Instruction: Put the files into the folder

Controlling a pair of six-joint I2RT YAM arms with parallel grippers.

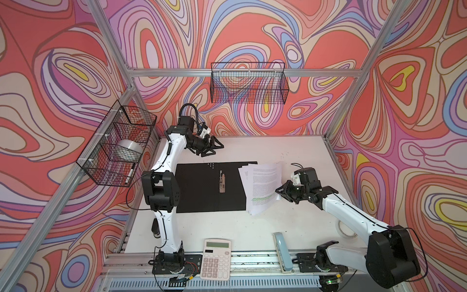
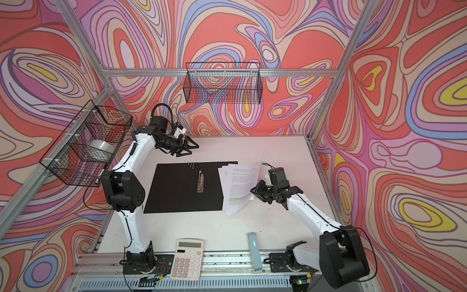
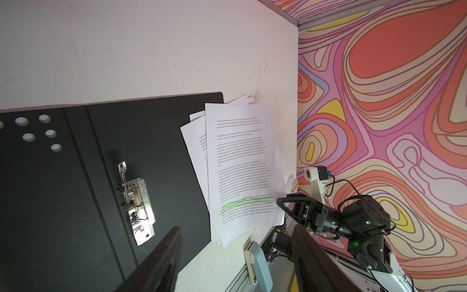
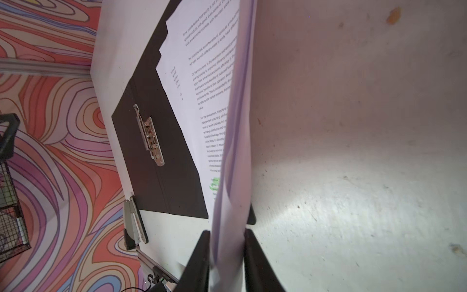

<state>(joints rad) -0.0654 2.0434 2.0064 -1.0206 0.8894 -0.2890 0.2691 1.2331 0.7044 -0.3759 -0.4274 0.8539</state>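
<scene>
In both top views the files lie at the tips of the right pincer. Their near edge curls up against it, and their far edge overlaps the open folder, which lies black side up beyond the sheets. The left pincer hangs past the folder's far edge, jaws apart and empty. The step in hand seems to be bringing the stack onto the folder; most of it is not yet there.

In the left wrist view the metal clip sits just ahead of the left pincer's spread fingers.

In the right wrist view the sheets' edge runs up between the right pincer's jaws (whether they pinch it cannot be told). The next move probably calls for pushing the fanned stack away from that pincer toward the clip, which may snag it. The stapler lies off to one side, and the calculator by the table's near edge; neither is in the way.
</scene>
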